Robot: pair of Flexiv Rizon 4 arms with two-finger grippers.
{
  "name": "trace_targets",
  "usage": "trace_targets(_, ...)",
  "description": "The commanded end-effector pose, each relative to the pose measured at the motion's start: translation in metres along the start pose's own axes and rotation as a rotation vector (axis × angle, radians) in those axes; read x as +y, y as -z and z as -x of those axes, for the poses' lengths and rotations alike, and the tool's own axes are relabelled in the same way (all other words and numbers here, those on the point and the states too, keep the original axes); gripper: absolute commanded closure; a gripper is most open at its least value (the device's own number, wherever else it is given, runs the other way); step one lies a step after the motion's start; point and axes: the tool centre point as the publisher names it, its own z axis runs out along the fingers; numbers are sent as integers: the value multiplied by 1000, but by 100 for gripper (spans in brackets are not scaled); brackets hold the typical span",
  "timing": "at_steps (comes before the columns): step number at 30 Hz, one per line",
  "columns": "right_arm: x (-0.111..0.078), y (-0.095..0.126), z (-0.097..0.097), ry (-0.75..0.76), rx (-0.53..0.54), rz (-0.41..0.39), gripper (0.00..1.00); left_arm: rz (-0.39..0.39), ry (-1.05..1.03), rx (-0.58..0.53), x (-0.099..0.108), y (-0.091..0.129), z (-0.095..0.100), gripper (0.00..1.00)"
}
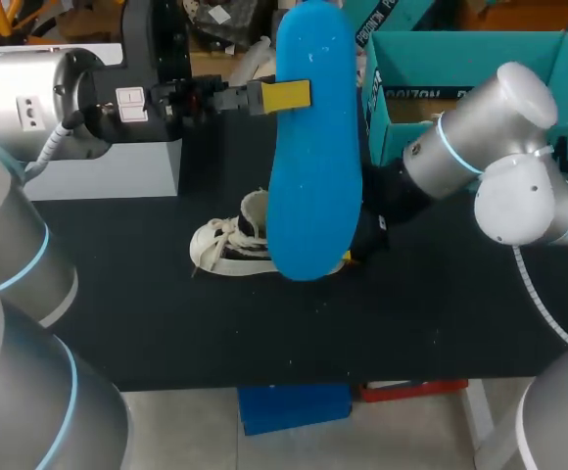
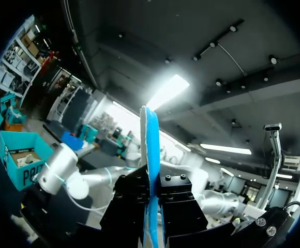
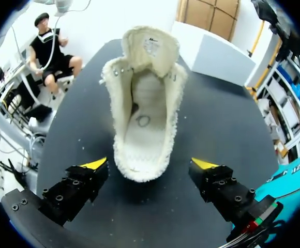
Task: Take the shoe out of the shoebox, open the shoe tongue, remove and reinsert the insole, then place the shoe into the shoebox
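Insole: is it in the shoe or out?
Out. The left claw grips the blue insole up in the air, while the shoe lies on the table with its inside bare.

The insole is smooth blue foam with a faint sheen and pale specks. The shoe is black cloth, its collar and lining cream, rough and fleecy, with small shiny eyelets. The table is matt black. The shoebox is matt teal cardboard. The left arm and right arm have smooth satin silver shells; the right gripper is matt black metal with bolt heads
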Motion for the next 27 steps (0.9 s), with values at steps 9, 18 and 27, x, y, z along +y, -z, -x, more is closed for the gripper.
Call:
trace_targets(9, -8, -8, 0, -22, -4, 195, 0, -1, 0, -2, 2, 0, 0, 100)
trace_targets(18, -12, -13, -1, -58, 4, 234, 0, -1, 0, -2, 2, 0, 0, 100)
trace_targets(27, -16, -14, -2, -79, 7, 225, 0, -1, 0, -2, 2, 0, 0, 100)
